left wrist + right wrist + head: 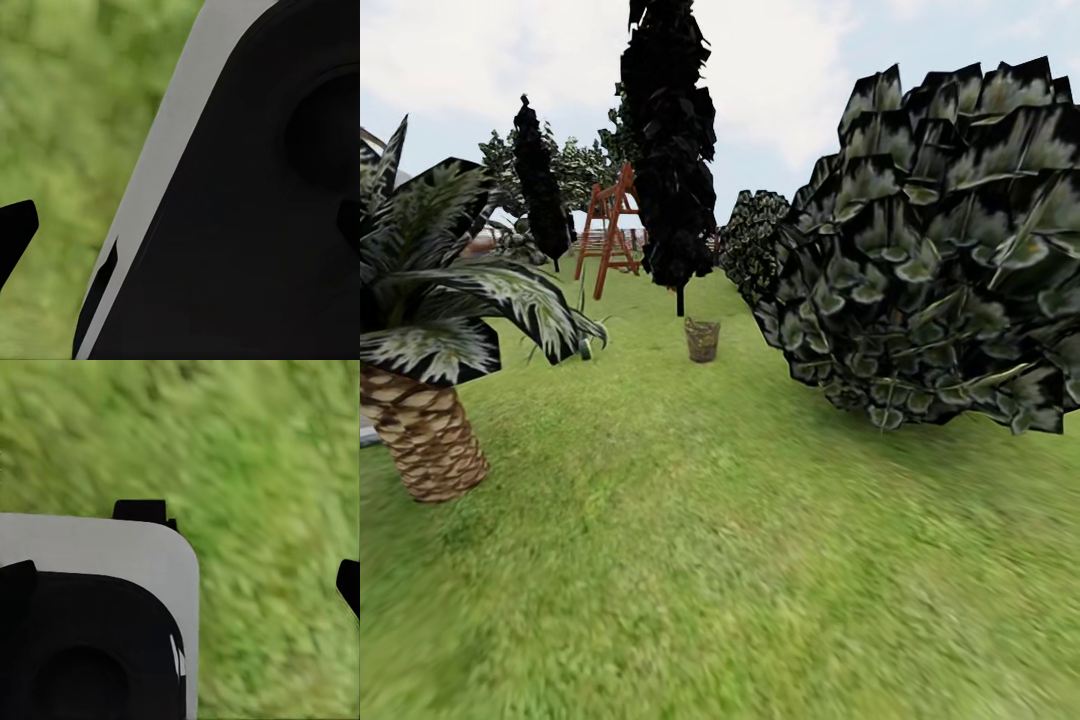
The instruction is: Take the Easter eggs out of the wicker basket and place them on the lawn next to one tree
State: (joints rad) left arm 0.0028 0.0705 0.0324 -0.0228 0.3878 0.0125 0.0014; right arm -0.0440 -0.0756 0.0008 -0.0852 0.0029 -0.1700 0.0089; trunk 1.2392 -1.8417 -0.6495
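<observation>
Hand spread can't be judged; wicker basket stands on lawn between palm and bush.

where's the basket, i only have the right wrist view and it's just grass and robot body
Observer: The wicker basket stands upright on the lawn straight ahead in the head view, some way off, just in front of a narrow dark tree.
Operator: can you see the eggs in it
Observer: No, at this distance the head view cannot show whether the eggs are inside.
Operator: anything either side of the way there
Observer: A short palm stands close on the left, a big leafy bush on the right, with open grass between them.
</observation>
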